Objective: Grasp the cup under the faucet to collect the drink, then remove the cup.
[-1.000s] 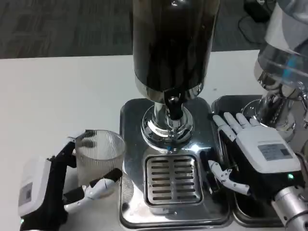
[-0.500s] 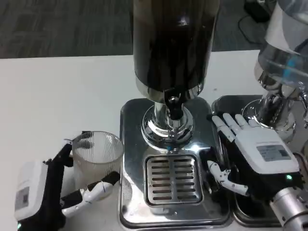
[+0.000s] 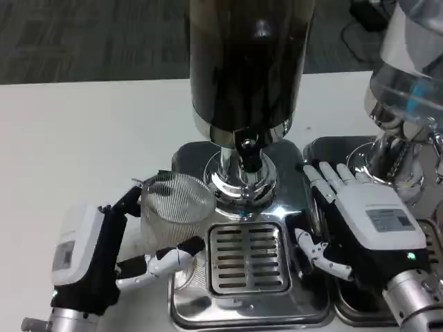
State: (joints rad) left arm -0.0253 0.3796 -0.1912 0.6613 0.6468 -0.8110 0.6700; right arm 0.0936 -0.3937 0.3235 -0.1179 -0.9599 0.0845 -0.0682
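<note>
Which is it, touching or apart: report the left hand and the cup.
Touching. The head view shows the left hand gripping the clear ribbed cup, with fingers wrapped against its far and near sides and the cup tilted toward the dispenser.

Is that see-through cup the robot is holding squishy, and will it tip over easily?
The cup looks like thin ribbed clear plastic, so it probably weighs little and might flex if the left hand squeezes hard. It appears empty and is already tilted in the grip, so it would likely tip easily. The ribs may help the fingers hold it.
</note>
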